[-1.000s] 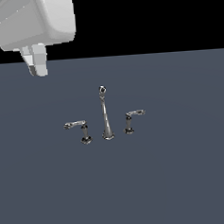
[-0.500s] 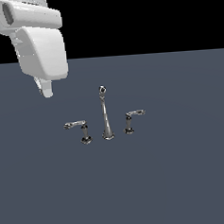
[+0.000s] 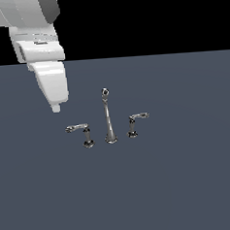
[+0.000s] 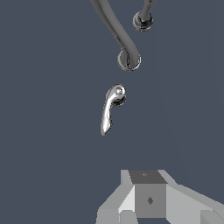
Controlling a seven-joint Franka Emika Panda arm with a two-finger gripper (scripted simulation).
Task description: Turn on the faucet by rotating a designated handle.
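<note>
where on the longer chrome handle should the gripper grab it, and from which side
Grip the handle near the free tip of its thin arm, far from the post, probably coming from above. The arm lies roughly level, pointing away from the spout, so the tip gives the most turning leverage.

There was one faucet [image 3: 108, 122], and it counted as a single chrome set made of three upright parts. One was the tall tapering spout [image 3: 107, 116], tipped by one round head. The other two were lever handles: one handle [image 3: 81, 133] with the longer arm and one smaller handle [image 3: 136, 122] with the shorter arm. One gripper [image 3: 55, 107] was there, on one white arm [image 3: 33, 35]. One grey surface [image 3: 189, 180] lay under it all.
</note>
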